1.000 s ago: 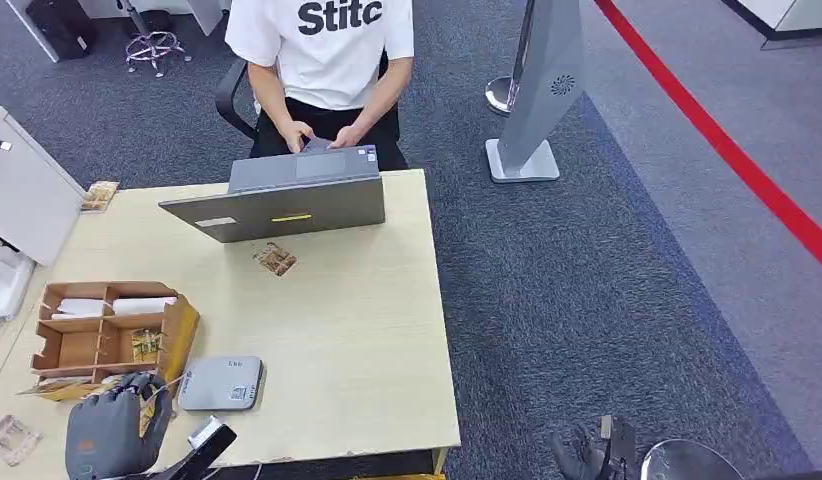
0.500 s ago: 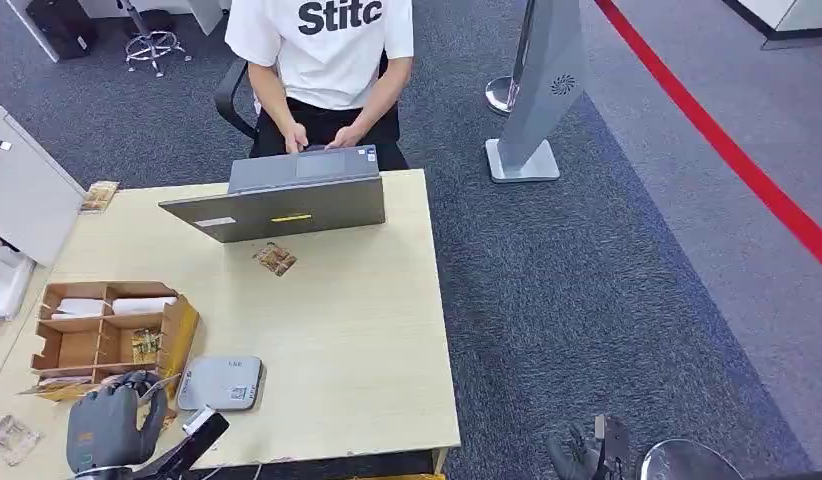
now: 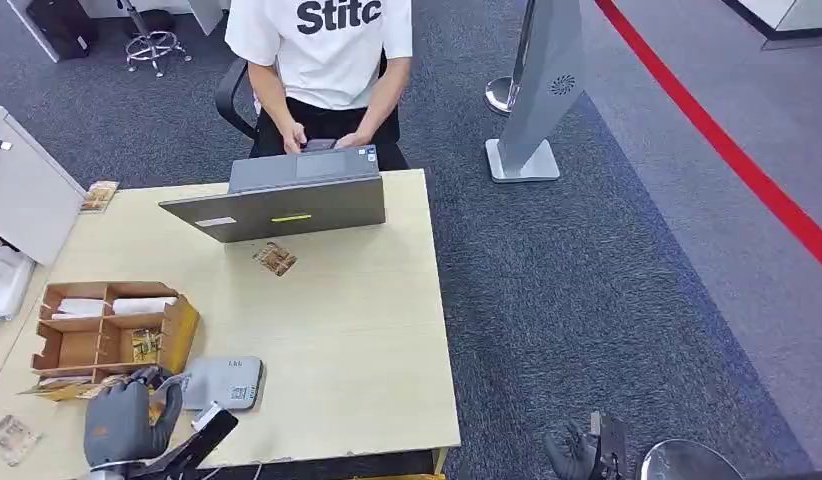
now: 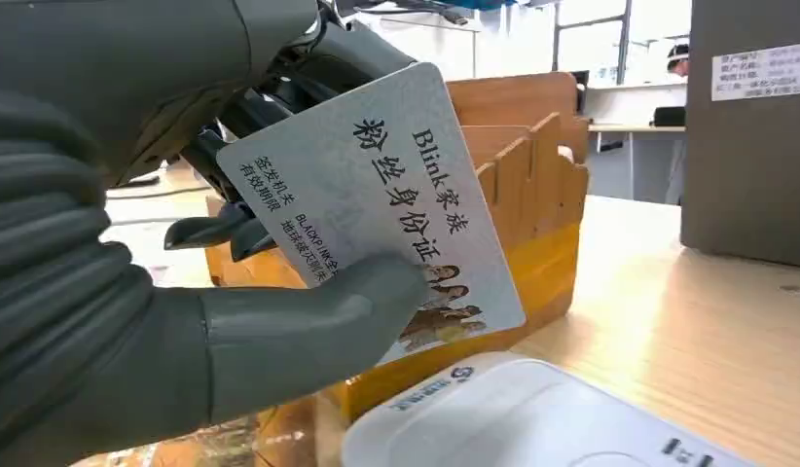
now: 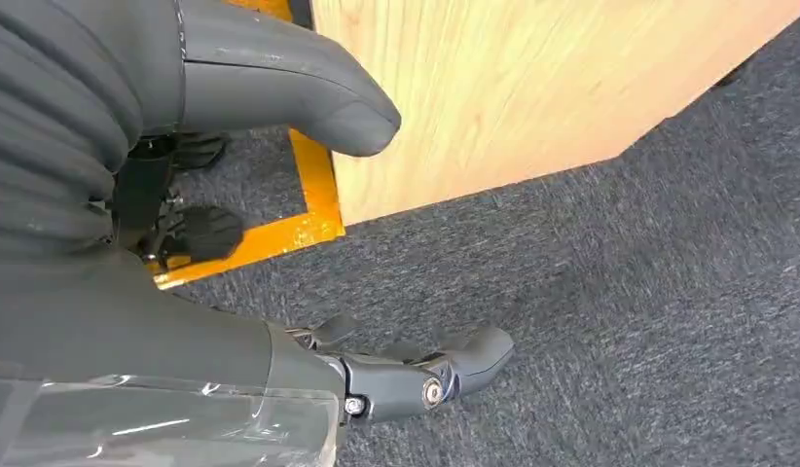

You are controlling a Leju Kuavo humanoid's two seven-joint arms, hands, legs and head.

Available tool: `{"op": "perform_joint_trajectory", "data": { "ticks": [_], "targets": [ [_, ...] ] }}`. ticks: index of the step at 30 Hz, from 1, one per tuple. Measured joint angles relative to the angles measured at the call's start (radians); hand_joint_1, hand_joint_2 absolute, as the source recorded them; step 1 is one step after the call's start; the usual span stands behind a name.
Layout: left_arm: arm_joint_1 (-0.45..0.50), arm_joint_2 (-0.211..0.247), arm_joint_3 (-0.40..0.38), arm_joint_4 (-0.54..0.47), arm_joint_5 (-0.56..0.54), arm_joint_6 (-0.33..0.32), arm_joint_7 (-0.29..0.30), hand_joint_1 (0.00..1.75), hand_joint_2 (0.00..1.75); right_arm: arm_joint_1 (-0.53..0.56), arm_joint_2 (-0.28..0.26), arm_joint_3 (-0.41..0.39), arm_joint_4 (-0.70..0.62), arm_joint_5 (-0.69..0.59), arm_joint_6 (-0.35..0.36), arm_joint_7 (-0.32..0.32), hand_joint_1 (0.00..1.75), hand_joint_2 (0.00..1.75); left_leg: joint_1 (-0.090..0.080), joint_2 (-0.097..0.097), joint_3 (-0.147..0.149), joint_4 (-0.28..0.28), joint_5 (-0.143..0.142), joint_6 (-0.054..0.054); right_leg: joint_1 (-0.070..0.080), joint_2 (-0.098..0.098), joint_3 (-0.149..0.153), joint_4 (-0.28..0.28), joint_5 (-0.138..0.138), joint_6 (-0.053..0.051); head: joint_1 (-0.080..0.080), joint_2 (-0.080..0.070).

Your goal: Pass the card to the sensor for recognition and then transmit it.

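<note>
My left hand (image 3: 122,420) hovers over the table's front left, just left of the grey card sensor (image 3: 222,382). It pinches a pale card (image 4: 377,209) printed with Chinese text and a small group photo, thumb (image 4: 309,336) on the face and dark fingers behind. In the left wrist view the card hangs tilted right above the white edge of the sensor (image 4: 532,418), in front of the wooden organiser (image 4: 532,195). My right hand (image 3: 585,450) hangs low beside the table over the carpet, thumb (image 5: 289,83) and fingers (image 5: 416,375) apart, holding nothing.
A wooden organiser (image 3: 107,335) with cards stands behind my left hand. An open grey laptop (image 3: 287,200) sits at the far edge, a person sitting behind it. Loose cards (image 3: 275,259) lie on the table (image 3: 367,340). A grey stand (image 3: 542,90) rises on the carpet at right.
My left hand has moved right and slightly away from the front edge, carrying the card closer to the sensor. The right hand hangs as before.
</note>
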Motion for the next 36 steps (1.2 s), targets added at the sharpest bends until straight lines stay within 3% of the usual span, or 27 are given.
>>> {"op": "perform_joint_trajectory", "data": {
  "ticks": [22, 36],
  "targets": [
    [-0.024, -0.018, -0.035, 0.018, 0.009, 0.003, -0.007, 1.75, 1.75, 0.0, 0.0, 0.033, 0.015, -0.015, -0.015, 0.001, 0.0, 1.75, 0.0, 0.0, 0.0, 0.0, 0.0, 0.0, 0.0, 0.0, 0.0, 0.0, 0.0, 0.0, 0.0, 0.0],
    [-0.025, -0.018, -0.035, 0.043, 0.005, -0.04, 0.024, 1.75, 1.75, 0.0, 0.0, 0.05, 0.019, -0.019, -0.016, 0.003, 0.0, 1.75, 0.0, 0.0, 0.0, 0.0, 0.0, 0.0, 0.0, 0.0, 0.0, 0.0, 0.0, 0.0, 0.0, 0.0]
  ]
}}
